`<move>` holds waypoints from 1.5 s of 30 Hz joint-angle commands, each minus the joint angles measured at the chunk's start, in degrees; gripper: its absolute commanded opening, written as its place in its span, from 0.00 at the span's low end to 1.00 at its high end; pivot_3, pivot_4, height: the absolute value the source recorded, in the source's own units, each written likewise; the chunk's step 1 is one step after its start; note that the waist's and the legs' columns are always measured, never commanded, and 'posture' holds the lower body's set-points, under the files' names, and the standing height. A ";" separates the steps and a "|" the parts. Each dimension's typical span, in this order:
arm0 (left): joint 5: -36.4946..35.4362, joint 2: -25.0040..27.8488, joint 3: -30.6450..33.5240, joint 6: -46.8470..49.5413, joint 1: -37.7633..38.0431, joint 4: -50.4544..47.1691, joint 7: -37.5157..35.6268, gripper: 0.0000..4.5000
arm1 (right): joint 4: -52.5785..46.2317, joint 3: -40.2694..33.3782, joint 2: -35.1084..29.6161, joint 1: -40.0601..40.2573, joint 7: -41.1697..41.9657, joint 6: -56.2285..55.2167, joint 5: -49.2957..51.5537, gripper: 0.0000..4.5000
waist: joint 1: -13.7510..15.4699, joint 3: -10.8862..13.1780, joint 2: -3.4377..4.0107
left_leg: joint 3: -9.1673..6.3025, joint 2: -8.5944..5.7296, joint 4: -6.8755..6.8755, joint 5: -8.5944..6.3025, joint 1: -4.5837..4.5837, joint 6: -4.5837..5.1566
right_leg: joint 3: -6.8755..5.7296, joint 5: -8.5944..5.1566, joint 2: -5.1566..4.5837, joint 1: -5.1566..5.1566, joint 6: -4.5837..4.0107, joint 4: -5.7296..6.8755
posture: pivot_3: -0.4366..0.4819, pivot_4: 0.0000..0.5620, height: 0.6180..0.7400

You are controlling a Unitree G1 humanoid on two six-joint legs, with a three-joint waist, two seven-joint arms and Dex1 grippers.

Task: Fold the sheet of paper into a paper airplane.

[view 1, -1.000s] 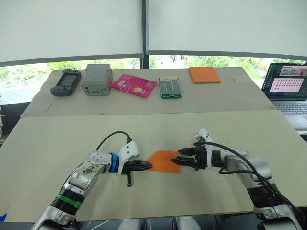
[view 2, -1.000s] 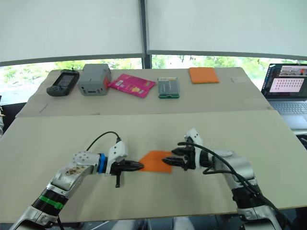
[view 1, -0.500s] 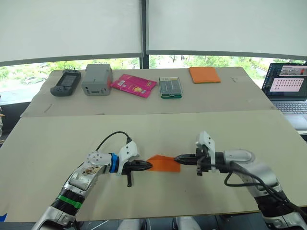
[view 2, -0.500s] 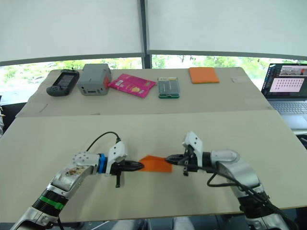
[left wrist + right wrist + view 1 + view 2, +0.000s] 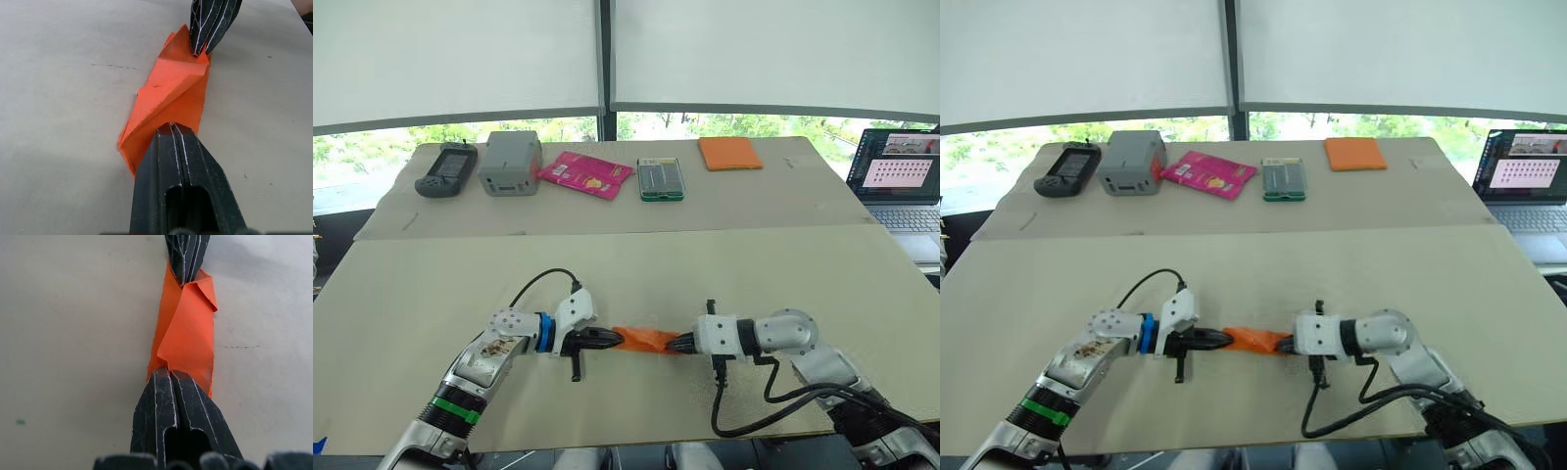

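Note:
The sheet of paper (image 5: 646,339) is a small creased orange piece, folded over on itself, lying on the near table between my two grippers. At its left end my left gripper (image 5: 618,339) is shut on the sheet of paper (image 5: 168,98). My right gripper (image 5: 674,345) is shut on the opposite end, its wrist rolled over. In the right wrist view the paper (image 5: 188,335) stretches as a narrow twisted strip from my right fingers (image 5: 159,416) to the left fingertips (image 5: 186,254). No finished paper airplane shape shows.
On the far table lie a black handheld device (image 5: 447,168), a grey box (image 5: 512,163), a pink packet (image 5: 586,174), a green-edged case (image 5: 661,179) and a thick orange pad (image 5: 730,153). A laptop (image 5: 902,181) stands open at the right edge.
My right gripper went from open beside the paper to shut on its right end, and its wrist rolled over. The paper folded from a flat wedge into a narrow strip. The left gripper held still.

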 commanded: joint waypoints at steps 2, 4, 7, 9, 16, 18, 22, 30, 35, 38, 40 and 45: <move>1.64 1.20 -0.91 0.57 1.26 1.71 -0.82 0.00 | 3.94 0.39 -1.31 -1.14 0.17 -6.53 -3.02 0.00 | 0.00 0.00 0.00 | 0.00 -0.01 0.00 0.00 0.02 0.00 | 0.00 0.00 0.00 0.01 0.00 -0.01 | 0.48 0.27 1.00; 1.52 1.37 -0.66 0.64 1.34 1.56 -0.98 0.00 | 5.48 0.67 -1.29 -1.49 0.16 -7.34 -3.77 0.00 | 0.00 0.00 0.00 | 0.01 0.00 0.00 0.00 0.06 0.00 | 0.00 0.00 0.00 0.04 0.00 -0.01 | 0.48 0.27 1.00; 0.56 1.96 0.45 1.30 1.31 1.19 -1.49 0.00 | 7.01 1.18 -0.93 -2.00 0.26 -7.43 -4.13 0.00 | -0.03 0.00 0.00 | 0.00 0.01 0.00 0.00 0.10 0.00 | 0.01 0.00 0.00 0.08 0.00 -0.01 | 0.48 0.27 1.00; -0.34 2.51 1.44 1.83 1.19 1.01 -2.06 0.00 | 7.21 1.56 -0.81 -2.18 0.42 -7.10 -4.16 0.00 | -0.06 0.00 0.00 | 0.00 0.02 0.00 0.00 0.12 0.00 | 0.03 0.00 0.00 0.10 0.00 -0.01 | 0.48 0.27 1.00; -14.26 -0.65 13.28 9.70 -4.99 -1.26 -1.22 0.00 | 7.24 2.67 -0.44 -2.18 0.43 -6.57 -5.10 0.00 | -0.01 0.05 -0.14 | 0.00 0.07 0.04 0.00 0.09 0.00 | 0.01 0.00 0.00 0.03 -0.01 0.03 | 0.48 0.27 1.00; -13.07 -0.74 11.83 9.17 -5.38 -2.36 -1.61 0.00 | 7.11 2.81 -0.36 -2.09 0.37 -6.35 -5.15 0.00 | -0.11 0.03 -0.16 | -0.01 0.08 0.06 0.01 0.12 -0.02 | -0.02 0.01 0.02 0.03 -0.01 0.02 | 0.48 0.27 1.00; -9.32 -2.79 7.37 6.86 -5.74 -1.48 -0.85 0.00 | 6.69 2.94 -0.32 -1.85 -0.02 -6.00 -5.35 0.00 | -0.23 0.02 -0.15 | 0.02 0.04 0.01 0.00 0.14 -0.02 | 0.04 0.01 0.02 0.11 -0.01 0.02 | 0.48 0.27 1.00; 0.57 -5.23 0.60 -1.76 -5.00 4.11 1.52 0.00 | 4.52 2.02 -1.32 -0.33 -0.96 -4.42 -5.30 0.00 | -0.15 0.02 -0.15 | 0.02 0.05 0.01 0.02 0.11 -0.04 | 0.06 0.01 0.04 0.10 -0.02 0.01 | 0.48 0.27 1.00; 5.08 -5.64 -1.28 -9.79 -3.24 9.88 1.80 0.00 | 3.59 1.57 -1.99 -0.24 -1.00 -3.71 -5.31 0.00 | -0.02 0.01 -0.16 | 0.01 0.06 0.01 0.01 0.14 -0.04 | 0.06 0.01 0.00 0.10 -0.03 -0.03 | 0.48 0.27 1.00; 6.11 -6.66 -1.40 -12.20 -3.11 11.82 2.80 0.00 | 3.17 1.20 -2.52 -0.41 -0.97 -3.36 -5.18 0.00 | 0.16 0.01 -0.16 | 0.00 0.05 0.02 0.01 0.18 -0.02 | 0.06 0.02 -0.05 0.12 -0.03 -0.05 | 0.48 0.27 1.00; 6.58 -7.20 -1.55 -13.27 -2.82 12.70 3.19 0.00 | 1.93 0.28 -3.01 -0.33 -0.80 -0.75 -4.11 0.00 | 0.27 0.01 -0.16 | -0.02 0.05 0.02 0.00 0.25 0.00 | 0.06 0.01 -0.06 0.12 -0.02 -0.08 | 0.48 0.27 1.00; 6.86 -7.55 -1.38 -14.17 -1.77 13.17 3.56 0.00 | -4.33 -3.75 -5.02 0.31 1.74 8.31 3.36 0.22 | 0.71 0.00 -0.16 | -0.01 0.01 0.07 -0.02 0.13 0.03 | 0.08 0.02 -0.16 0.14 -0.02 -0.06 | 0.48 0.27 1.00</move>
